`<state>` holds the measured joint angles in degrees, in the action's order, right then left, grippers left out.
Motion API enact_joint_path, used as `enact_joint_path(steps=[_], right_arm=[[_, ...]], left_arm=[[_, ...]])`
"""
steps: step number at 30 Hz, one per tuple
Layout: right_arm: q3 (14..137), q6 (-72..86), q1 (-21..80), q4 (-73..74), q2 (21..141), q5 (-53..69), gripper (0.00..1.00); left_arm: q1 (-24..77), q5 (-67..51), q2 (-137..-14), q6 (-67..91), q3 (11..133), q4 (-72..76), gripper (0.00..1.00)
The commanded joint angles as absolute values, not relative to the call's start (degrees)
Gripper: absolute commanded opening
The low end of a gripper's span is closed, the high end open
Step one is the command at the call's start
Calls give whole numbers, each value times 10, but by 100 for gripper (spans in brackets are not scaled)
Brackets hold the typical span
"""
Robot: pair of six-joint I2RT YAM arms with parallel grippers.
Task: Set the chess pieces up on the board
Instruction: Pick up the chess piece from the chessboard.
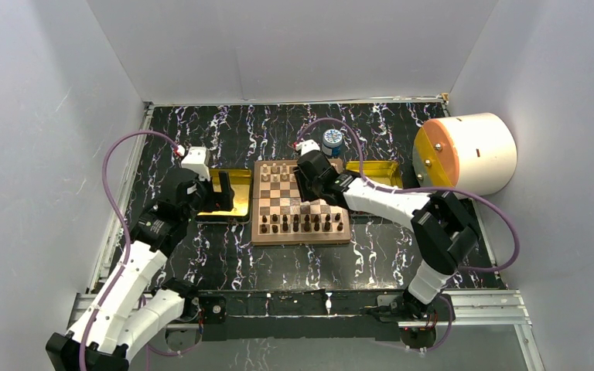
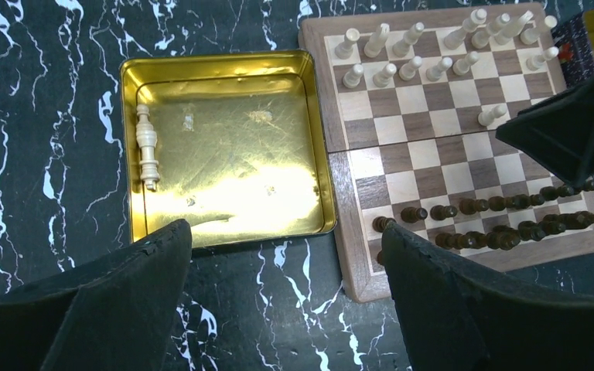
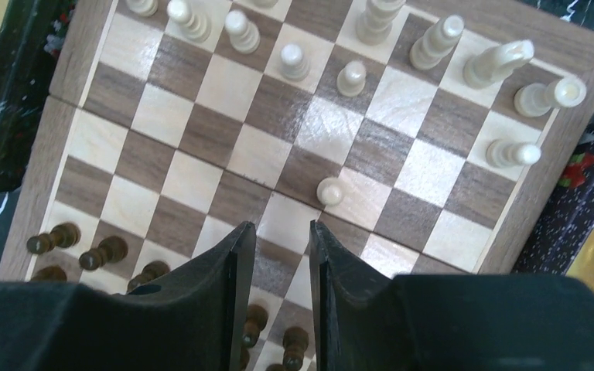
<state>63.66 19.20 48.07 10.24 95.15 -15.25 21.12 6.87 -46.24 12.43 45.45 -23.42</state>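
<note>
The board [image 1: 278, 202] lies mid-table with cream chess pieces [image 1: 278, 171] in its two far rows and dark ones [image 1: 302, 224] in the near rows. One cream pawn [image 3: 329, 191] stands alone, a few squares ahead of its row. Another cream piece [image 2: 147, 147] lies flat in the left gold tray [image 2: 232, 154]. My right gripper [image 3: 281, 226] hovers over the board [image 3: 201, 139] just short of the lone pawn, its jaws narrowly apart and empty. My left gripper [image 2: 285, 232] stands wide open above the table by the tray's near edge.
A second gold tray [image 1: 379, 171] sits right of the board. A small blue-and-white jar [image 1: 332, 141] stands behind the board. A big white cylinder with an orange face [image 1: 464, 153] lies at the far right. Grey walls enclose the black marbled table.
</note>
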Motion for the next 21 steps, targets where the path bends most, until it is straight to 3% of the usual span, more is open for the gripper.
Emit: enact_joint_path(steps=[1, 9, 21], right_arm=[[687, 173, 466, 104, 975, -182, 41], [700, 169, 436, 108, 995, -155, 43], [720, 171, 432, 118, 1039, -116, 36]], left_arm=[[213, 80, -438, 113, 451, -207, 90], [214, 83, -427, 111, 449, -208, 90], [215, 84, -425, 109, 447, -208, 90]])
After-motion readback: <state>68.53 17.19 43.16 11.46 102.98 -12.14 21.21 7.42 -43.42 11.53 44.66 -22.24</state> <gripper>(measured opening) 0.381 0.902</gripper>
